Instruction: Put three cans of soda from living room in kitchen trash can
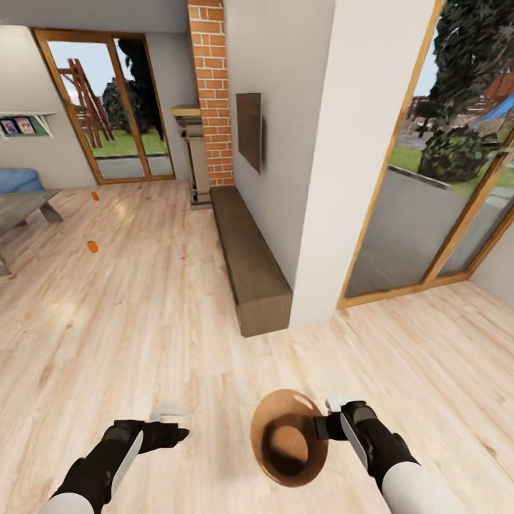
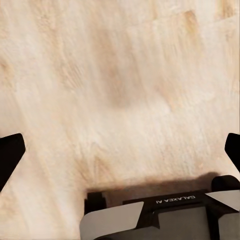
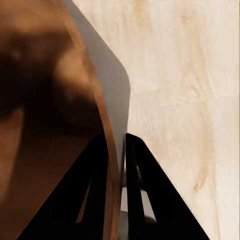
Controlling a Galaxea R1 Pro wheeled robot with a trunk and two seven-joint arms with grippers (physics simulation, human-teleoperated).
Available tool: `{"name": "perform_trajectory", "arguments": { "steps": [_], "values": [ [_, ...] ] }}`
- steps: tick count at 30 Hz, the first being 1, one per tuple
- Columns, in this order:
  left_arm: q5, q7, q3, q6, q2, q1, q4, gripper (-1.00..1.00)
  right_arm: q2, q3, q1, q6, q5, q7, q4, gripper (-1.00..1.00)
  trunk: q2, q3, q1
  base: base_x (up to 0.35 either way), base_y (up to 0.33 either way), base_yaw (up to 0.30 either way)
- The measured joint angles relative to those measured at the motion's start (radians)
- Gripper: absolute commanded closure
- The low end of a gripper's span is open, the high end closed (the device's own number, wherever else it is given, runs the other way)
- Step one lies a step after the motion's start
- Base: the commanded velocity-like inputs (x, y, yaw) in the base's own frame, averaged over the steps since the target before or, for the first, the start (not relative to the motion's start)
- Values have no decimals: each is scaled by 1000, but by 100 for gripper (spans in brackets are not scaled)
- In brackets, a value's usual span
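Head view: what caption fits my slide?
Right gripper carries the brown bin by its rim toward two orange cans on the floor.

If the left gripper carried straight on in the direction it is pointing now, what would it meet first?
Most likely the bare wooden floor: the left gripper is open, looking straight at the planks with nothing between, though how far off they lie is unclear.

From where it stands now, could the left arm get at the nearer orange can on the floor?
Probably not: the nearer can lies far across the floor from the open left gripper.
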Motion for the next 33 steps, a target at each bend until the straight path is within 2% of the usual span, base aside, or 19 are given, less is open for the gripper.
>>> {"name": "perform_trajectory", "arguments": {
  "steps": [6,12,14,17,20,33],
  "values": [
    [0,0,0,-1,0,0,0,-100,0,0,0,-1,4,0,12,100,0,0,0,128,350,251],
    [0,0,0,-2,0,0,0,-100,-1,-1,0,-1,-2,1,13,100,0,0,0,198,301,68],
    [0,0,0,-2,0,0,0,-100,-1,-2,0,-1,-11,1,13,100,0,0,0,307,110,13],
    [0,0,-1,-3,0,0,0,-100,0,-2,0,-1,4,1,13,100,0,0,0,326,56,9],
    [0,0,-1,-4,1,0,0,-100,0,-1,0,-1,0,1,13,100,0,0,0,338,25,67],
    [0,0,-2,-4,1,0,0,-100,2,1,0,-1,3,1,13,100,0,0,0,345,68,241]
  ]
}}
